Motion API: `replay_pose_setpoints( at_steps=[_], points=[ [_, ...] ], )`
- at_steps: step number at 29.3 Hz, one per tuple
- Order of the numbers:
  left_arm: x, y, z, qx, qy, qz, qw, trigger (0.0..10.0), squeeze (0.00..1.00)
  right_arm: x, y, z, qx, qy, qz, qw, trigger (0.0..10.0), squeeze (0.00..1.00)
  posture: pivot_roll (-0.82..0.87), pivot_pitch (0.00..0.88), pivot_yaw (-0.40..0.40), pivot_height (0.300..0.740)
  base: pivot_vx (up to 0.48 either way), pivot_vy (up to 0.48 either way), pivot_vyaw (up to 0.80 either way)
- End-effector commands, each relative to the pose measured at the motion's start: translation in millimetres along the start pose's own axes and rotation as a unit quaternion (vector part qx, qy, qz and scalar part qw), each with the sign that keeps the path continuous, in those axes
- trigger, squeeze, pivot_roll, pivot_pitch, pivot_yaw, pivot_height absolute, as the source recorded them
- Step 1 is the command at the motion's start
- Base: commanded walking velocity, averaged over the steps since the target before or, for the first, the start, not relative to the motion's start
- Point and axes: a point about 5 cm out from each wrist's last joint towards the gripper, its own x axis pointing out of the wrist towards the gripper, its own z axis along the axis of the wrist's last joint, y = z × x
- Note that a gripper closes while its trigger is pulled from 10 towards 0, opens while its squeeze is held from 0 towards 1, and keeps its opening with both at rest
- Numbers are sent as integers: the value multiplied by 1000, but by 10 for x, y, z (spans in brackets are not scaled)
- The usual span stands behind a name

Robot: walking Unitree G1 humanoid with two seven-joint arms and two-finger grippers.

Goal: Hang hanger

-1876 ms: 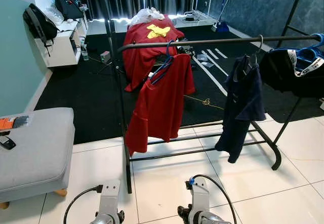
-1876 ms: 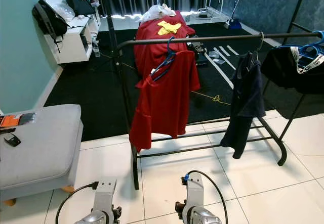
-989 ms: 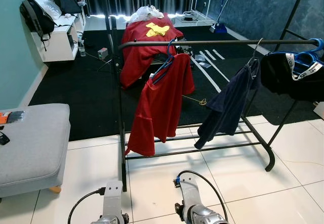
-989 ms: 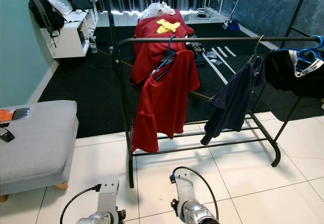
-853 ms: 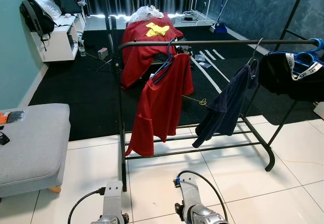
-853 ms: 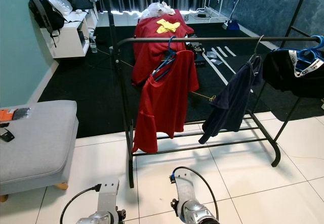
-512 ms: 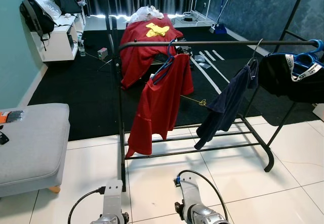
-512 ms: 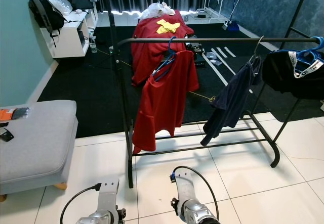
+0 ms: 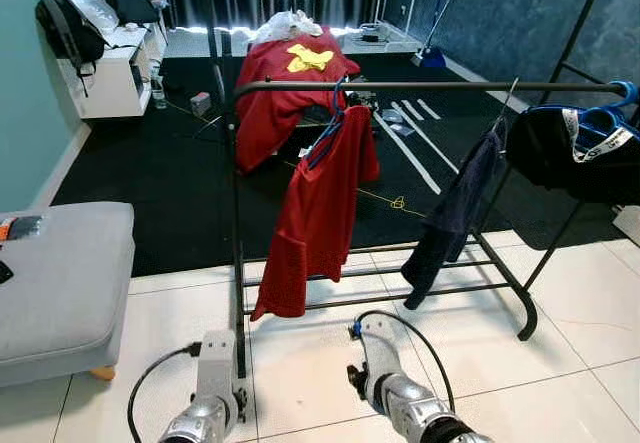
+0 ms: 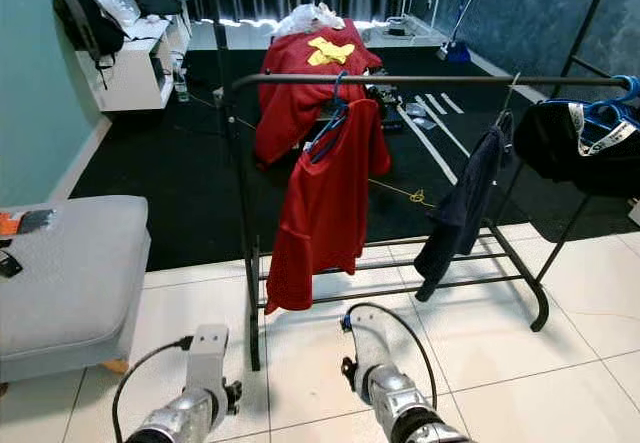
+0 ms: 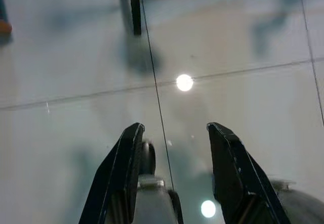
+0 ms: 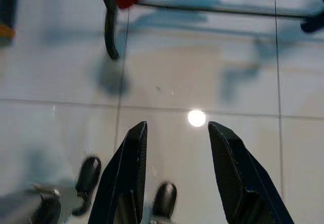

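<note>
Change since a moment ago: the dark navy garment (image 9: 452,215), which was swung out to the left a second ago, now hangs closer to straight down under its thin metal hanger (image 9: 506,105); the whole room has slid a little in the head views, so the camera has shifted too.
Arms since then: both silver forearms reach further up into the lower edge of the head views than they did.
Blue plastic hanger (image 9: 330,123): hooked over the black metal rail of the clothes rack (image 9: 420,87), near the rack's left post, carrying the red short-sleeved shirt (image 9: 318,213).
Red shirt: hangs tilted, its hem down by the rack's lower bars.
Right end of rail: a black garment with a white printed band (image 9: 575,148) on more blue hangers.
Left gripper (image 11: 174,133): low over the white glossy floor tiles (image 9: 580,303), pointing down; its two black fingers (image 11: 124,168) stand well apart with nothing between them.
Right gripper (image 12: 177,130): also low and pointing at the tiles, fingers (image 12: 230,173) spread wide and empty; the rack's foot and the red hem show beyond them.
Arm pose: both forearms hang in front of the body, left (image 9: 212,388) and right (image 9: 395,388), each with a black cable looping off the wrist.
Behind the rack: a red cloth with a yellow patch (image 9: 285,83) draped over something on the black carpet.
Left side: a grey upholstered ottoman (image 9: 60,283) on the tiles, and a white shelf unit with black bags (image 9: 90,43) against the teal wall.
</note>
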Motion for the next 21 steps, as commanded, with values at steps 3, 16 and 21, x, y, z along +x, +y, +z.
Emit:
replay_pose_setpoints(
  at_steps=[3,16,21],
  points=[
    [-70,176,349,22,-133,28,990,10000,0,-14,-27,387,79,-122,14,989,10000,0,58,10,-21,740,0,0,0],
    [-356,247,847,-8,-283,20,959,10000,0,-180,-64,751,60,-272,15,960,10000,0,44,20,-10,740,0,0,0],
    [-459,160,906,2,-318,4,948,10000,0,-227,-51,905,57,-301,26,952,10000,0,19,33,-7,740,0,0,0]
  ],
)
